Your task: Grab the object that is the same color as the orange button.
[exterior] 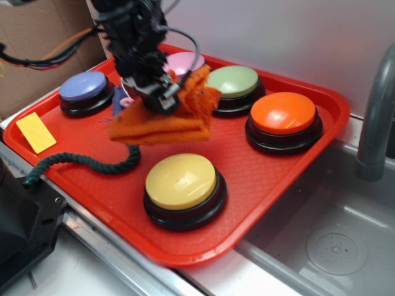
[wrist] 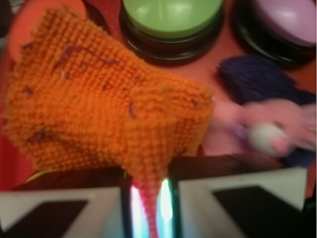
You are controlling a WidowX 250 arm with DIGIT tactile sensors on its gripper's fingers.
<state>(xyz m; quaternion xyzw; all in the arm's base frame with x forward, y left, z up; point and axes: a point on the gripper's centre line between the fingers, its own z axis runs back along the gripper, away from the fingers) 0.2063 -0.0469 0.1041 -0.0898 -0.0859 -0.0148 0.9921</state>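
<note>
Red plastic tray (exterior: 296, 203) holds everything, taken here relative to its middle. At its left rim lies a yellow card (exterior: 36, 132), with a dark green rope (exterior: 86, 163) curling in from that edge. Behind-left sits a purple button (exterior: 84, 86). Over the middle, the claw (exterior: 162, 98) is clenched on the orange mesh cloth (exterior: 166, 123), which hangs lifted off the tray; the wrist view shows a fold pinched between its fingers (wrist: 64, 210). Behind are a pink button (exterior: 187, 61) and green button (exterior: 233, 81). Nearest the front rim sits a yellow button (exterior: 181, 180). Right, the orange button (exterior: 283, 113) stands near the rim, bare tray between them.
</note>
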